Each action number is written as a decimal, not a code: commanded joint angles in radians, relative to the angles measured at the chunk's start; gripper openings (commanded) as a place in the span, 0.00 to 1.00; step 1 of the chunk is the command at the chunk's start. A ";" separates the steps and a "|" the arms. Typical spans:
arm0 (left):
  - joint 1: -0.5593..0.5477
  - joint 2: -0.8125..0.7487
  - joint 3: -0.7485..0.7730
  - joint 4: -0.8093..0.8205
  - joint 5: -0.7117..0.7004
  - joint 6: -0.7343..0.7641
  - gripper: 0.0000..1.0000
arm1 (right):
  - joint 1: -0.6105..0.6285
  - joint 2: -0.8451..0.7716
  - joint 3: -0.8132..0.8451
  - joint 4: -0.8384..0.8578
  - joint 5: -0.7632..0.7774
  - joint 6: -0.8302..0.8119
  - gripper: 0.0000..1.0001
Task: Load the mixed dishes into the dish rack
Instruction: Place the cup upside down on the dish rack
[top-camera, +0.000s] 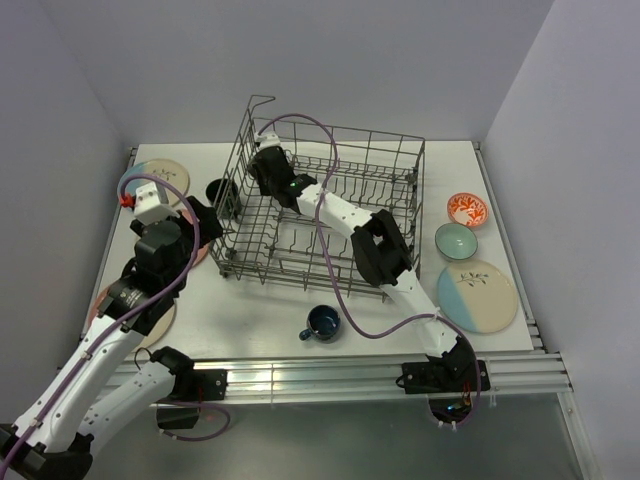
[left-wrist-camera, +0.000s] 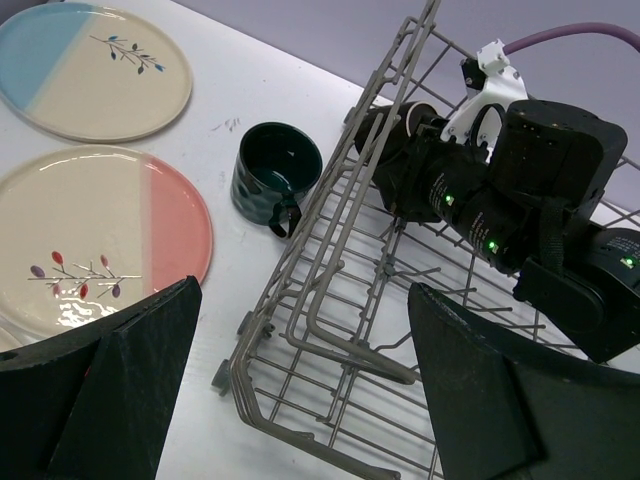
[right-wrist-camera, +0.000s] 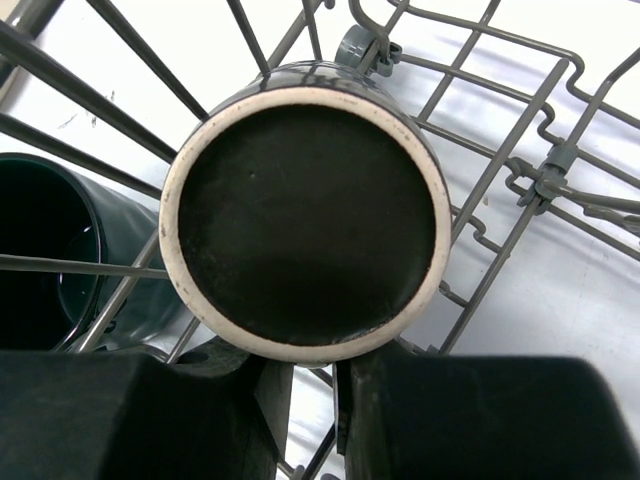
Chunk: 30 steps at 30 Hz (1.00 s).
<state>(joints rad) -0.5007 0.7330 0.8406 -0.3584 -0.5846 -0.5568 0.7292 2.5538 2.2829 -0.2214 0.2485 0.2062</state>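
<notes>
Mug (right-wrist-camera: 305, 220), dark w/ pale foot ring, shows its base to the right wrist cam. It's inside the dish rack (top-camera: 290, 245) at the far-left corner, right jaws clamped on it. Rack stands on the counter (top-camera: 400, 320). Just outside its left wall we see a dark green mug (left-wrist-camera: 275, 172), then a pink plate (left-wrist-camera: 90, 250) and blue plate (left-wrist-camera: 90, 70). Left jaws gape wide, holding nothing, by the rack's near-left corner. A blue mug (top-camera: 322, 323) sits in front; orange bowl (top-camera: 467, 209), green bowl (top-camera: 456, 241), second blue plate (top-camera: 476, 295) at right.
</notes>
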 joint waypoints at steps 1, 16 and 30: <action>0.005 -0.018 -0.001 0.026 -0.021 -0.012 0.91 | 0.003 -0.090 -0.010 0.022 0.049 -0.034 0.24; 0.005 -0.017 -0.006 0.021 -0.018 -0.014 0.91 | 0.003 -0.086 -0.008 0.022 0.040 -0.048 0.34; 0.171 0.123 0.110 0.036 0.207 -0.006 0.91 | -0.031 -0.317 -0.227 0.134 -0.319 -0.186 0.63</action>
<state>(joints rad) -0.3981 0.8219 0.8738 -0.3607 -0.4992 -0.5652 0.7216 2.3688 2.0796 -0.1654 0.0536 0.0689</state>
